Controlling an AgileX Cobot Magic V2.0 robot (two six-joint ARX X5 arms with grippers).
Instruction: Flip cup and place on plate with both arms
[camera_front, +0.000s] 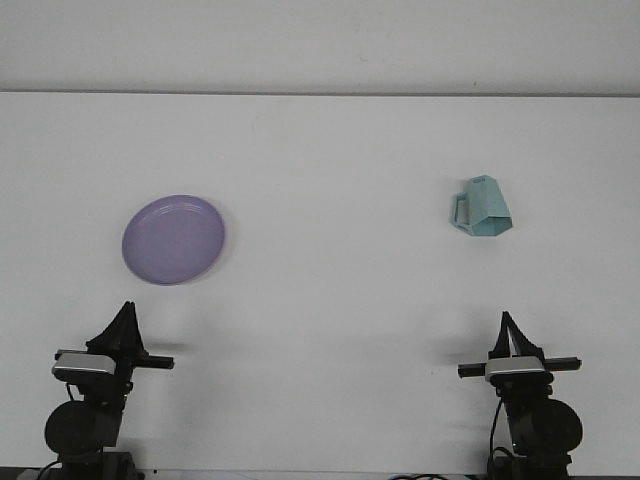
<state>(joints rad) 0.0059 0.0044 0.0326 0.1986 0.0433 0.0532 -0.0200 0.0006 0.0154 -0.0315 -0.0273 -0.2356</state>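
One purple plate (174, 239). One teal cup (480, 207). Two grippers: left gripper (125, 322), right gripper (508, 331). One white table (330, 300).

table (330, 150): matt white, smooth. plate (174, 239): lilac, smooth, slight sheen. cup (481, 207): teal, faceted, looks plastic, matt.
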